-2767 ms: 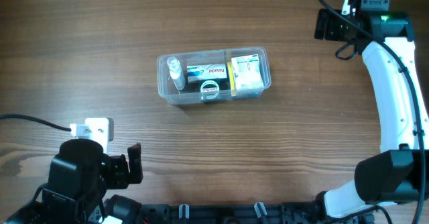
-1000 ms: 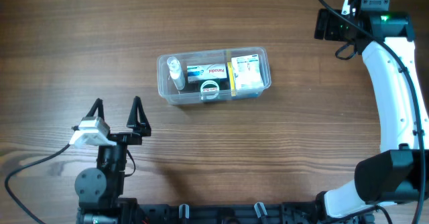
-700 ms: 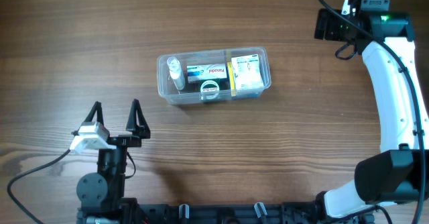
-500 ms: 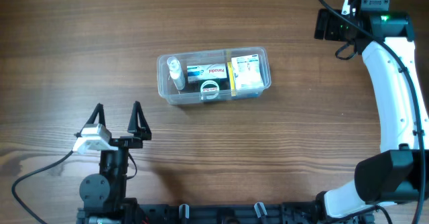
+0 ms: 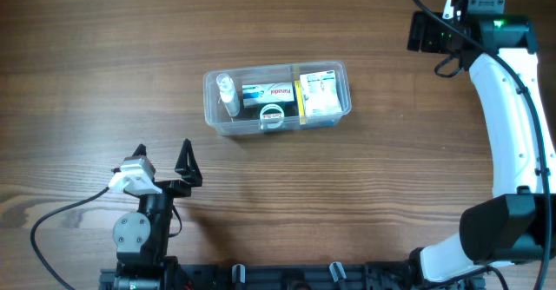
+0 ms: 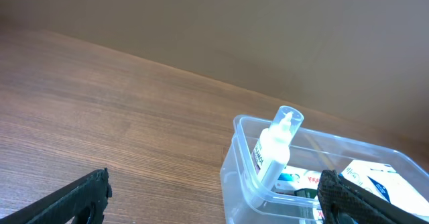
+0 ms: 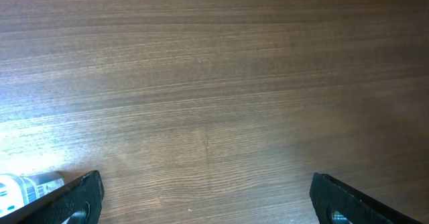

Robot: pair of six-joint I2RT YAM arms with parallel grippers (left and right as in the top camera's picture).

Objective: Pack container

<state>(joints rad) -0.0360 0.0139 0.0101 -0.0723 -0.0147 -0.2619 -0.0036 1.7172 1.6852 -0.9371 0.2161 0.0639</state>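
Observation:
The clear plastic container (image 5: 278,99) sits at the table's middle. It holds a white dropper bottle (image 5: 228,93) upright at its left end, a white-and-blue box (image 5: 268,91), a small black item with a round white label (image 5: 273,115) and a yellow-and-white box (image 5: 320,93) at its right end. In the left wrist view the container (image 6: 241,184) and the bottle (image 6: 276,147) lie ahead on the right. My left gripper (image 5: 162,154) is open and empty, below and left of the container. My right gripper (image 7: 208,197) is open and empty over bare table; it is at the top right of the overhead view.
The right arm (image 5: 512,108) runs along the table's right edge, its wrist at the top right corner. A black cable (image 5: 61,216) trails left from the left arm at the front edge. A small clear item (image 7: 27,187) shows at the right wrist view's lower left.
My left arm came down from its folded pose and kept its fingers open. Over the last second it moved a little right and turned toward the container. The right arm has not moved.

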